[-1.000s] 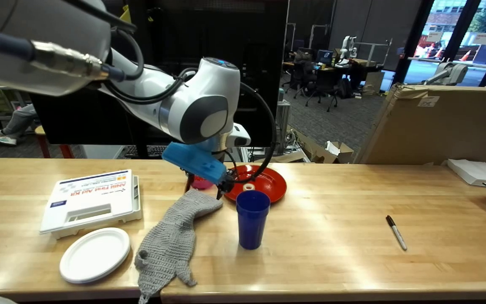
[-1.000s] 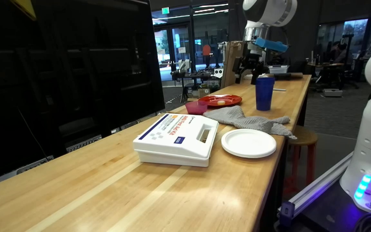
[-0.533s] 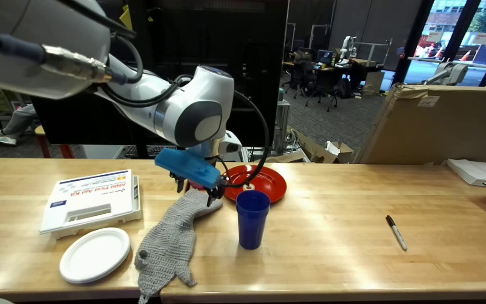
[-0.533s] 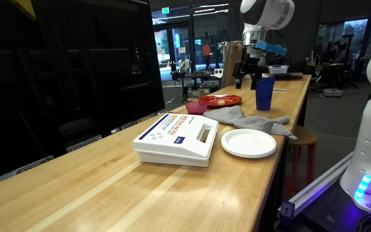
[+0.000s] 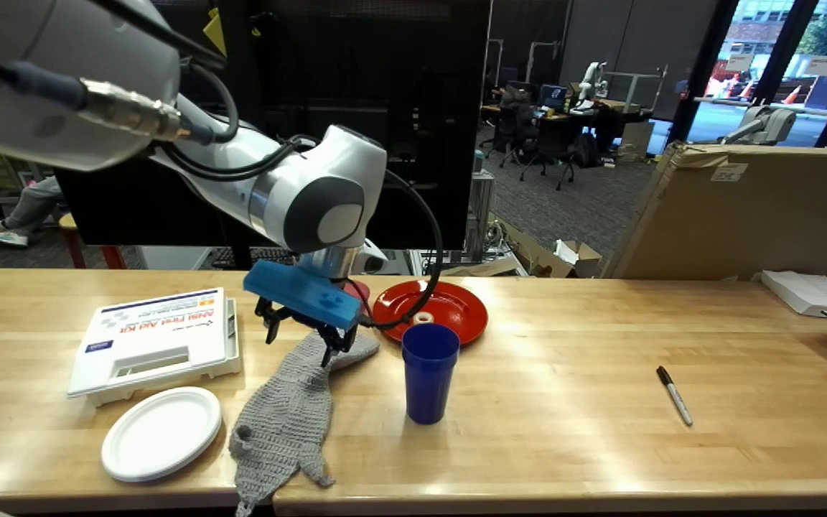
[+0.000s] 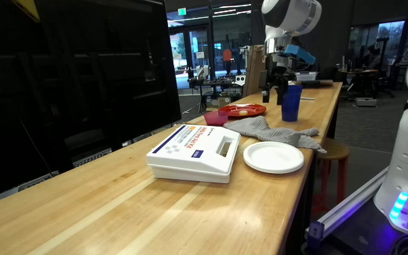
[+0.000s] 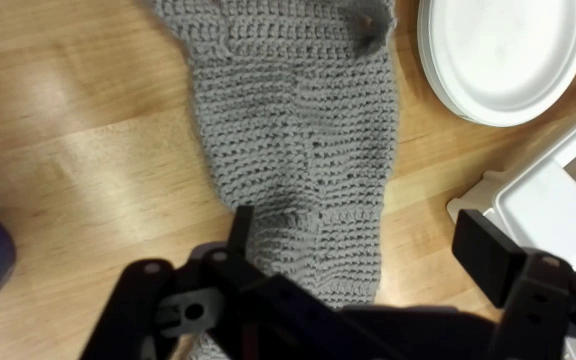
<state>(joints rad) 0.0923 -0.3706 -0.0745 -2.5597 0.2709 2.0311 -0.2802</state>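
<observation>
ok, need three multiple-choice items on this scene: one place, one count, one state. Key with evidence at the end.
1. Where is the small pale ring?
A) on top of the white plastic first-aid case
B) on the round red plate
C) on the stacked white round plates

2. How many tapered dark blue cups are in view?
A) one
B) two
C) four

3. What state is the black two-fingered claw in?
A) shut on the grey knitted cloth
B) shut, holding nothing
C) open, holding nothing

Key:
1: B, both exterior views show it lying on the plate.
2: A, a single one stands upright in both exterior views.
3: C, the wrist view shows its fingers wide apart, nothing gripped.
</observation>
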